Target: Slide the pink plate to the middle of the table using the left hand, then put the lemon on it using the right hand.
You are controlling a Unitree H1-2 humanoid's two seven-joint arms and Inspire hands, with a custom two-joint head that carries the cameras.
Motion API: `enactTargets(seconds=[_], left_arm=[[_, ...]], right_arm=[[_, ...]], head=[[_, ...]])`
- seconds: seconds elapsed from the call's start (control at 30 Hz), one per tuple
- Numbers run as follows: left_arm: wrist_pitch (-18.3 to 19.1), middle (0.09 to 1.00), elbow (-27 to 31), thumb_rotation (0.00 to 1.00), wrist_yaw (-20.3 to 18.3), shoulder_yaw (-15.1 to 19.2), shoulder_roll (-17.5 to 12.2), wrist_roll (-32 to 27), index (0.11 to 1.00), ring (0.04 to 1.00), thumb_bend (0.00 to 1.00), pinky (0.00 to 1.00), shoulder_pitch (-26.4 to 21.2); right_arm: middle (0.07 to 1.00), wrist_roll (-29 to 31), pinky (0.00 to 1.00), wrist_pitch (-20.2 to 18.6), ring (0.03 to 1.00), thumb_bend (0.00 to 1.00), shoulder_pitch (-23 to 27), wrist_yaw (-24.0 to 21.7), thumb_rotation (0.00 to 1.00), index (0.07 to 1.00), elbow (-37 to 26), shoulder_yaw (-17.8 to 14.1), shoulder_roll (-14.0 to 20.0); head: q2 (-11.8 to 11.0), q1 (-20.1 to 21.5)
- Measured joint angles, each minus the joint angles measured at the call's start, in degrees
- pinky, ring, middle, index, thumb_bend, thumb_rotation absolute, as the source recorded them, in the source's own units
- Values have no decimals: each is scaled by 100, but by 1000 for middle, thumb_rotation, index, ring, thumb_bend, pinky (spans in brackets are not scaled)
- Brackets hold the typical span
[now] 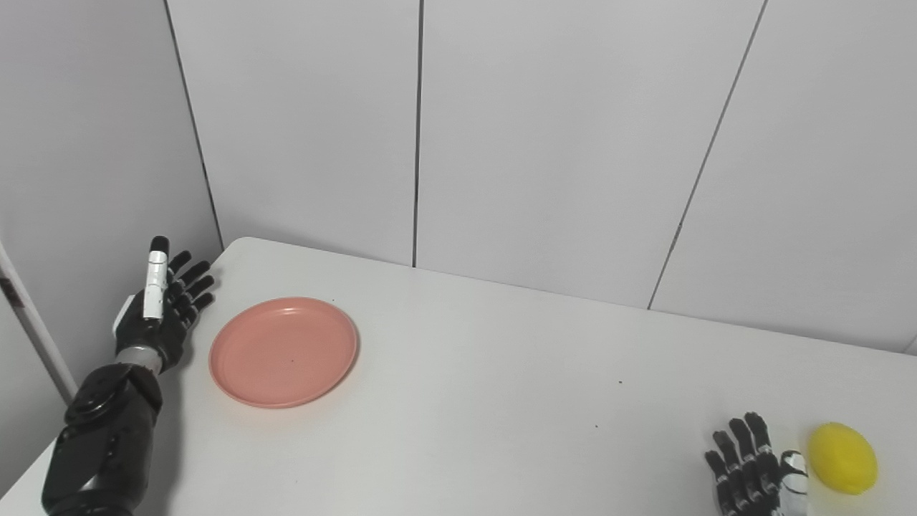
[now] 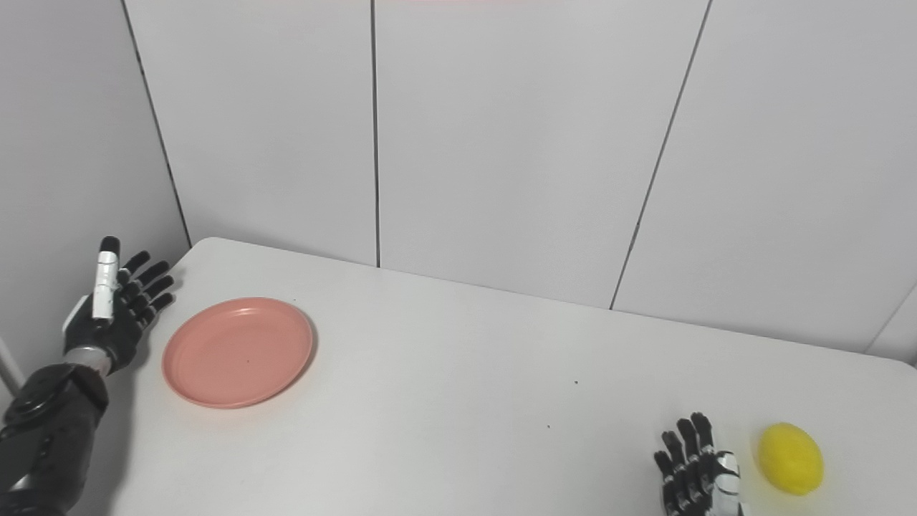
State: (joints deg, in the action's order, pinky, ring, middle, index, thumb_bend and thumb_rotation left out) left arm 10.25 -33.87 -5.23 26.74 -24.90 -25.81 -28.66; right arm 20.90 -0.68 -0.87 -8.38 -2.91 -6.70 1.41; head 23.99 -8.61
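A pink plate [image 1: 284, 351] lies empty on the white table [image 1: 487, 373] at the left. My left hand [image 1: 161, 308] is open, fingers spread, just left of the plate and apart from it. A yellow lemon [image 1: 843, 457] lies at the front right of the table. My right hand [image 1: 749, 473] is open and empty, resting on the table just left of the lemon, not touching it. The same scene shows in the right eye view: plate [image 2: 238, 352], lemon [image 2: 791, 458], left hand [image 2: 114, 304], right hand [image 2: 695, 473].
Grey panelled walls [image 1: 544, 143] close in the table at the back and left. The table's far left corner [image 1: 240, 244] is rounded, just beyond my left hand.
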Motion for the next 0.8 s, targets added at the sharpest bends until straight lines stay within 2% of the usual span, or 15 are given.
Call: enactTargets(seconds=[0.27, 0.37, 0.63, 0.8], left_arm=[[-88, 864, -252, 881, -53, 11, 0, -77, 854, 881, 902, 934, -82], [-100, 881, -288, 883, -77, 9, 1, -139, 885, 898, 915, 939, -99], [294, 888, 120, 895, -62, 66, 174, -414, 921, 908, 930, 963, -11], [392, 894, 375, 923, -129, 46, 288, -518, 933, 912, 909, 975, 139]], right_arm=[[996, -4, 1000, 0, 985, 724, -2, 1, 1000, 999, 0, 1, 2], [997, -12, 1000, 0, 988, 718, -1, 2, 1000, 1000, 0, 7, 2], [1000, -30, 1000, 0, 986, 721, -3, 5, 1000, 1000, -3, 17, 1], [996, -29, 1000, 0, 984, 712, -1, 4, 1000, 993, -4, 26, 1]], head=[[26, 61], [35, 62], [88, 97], [114, 123]])
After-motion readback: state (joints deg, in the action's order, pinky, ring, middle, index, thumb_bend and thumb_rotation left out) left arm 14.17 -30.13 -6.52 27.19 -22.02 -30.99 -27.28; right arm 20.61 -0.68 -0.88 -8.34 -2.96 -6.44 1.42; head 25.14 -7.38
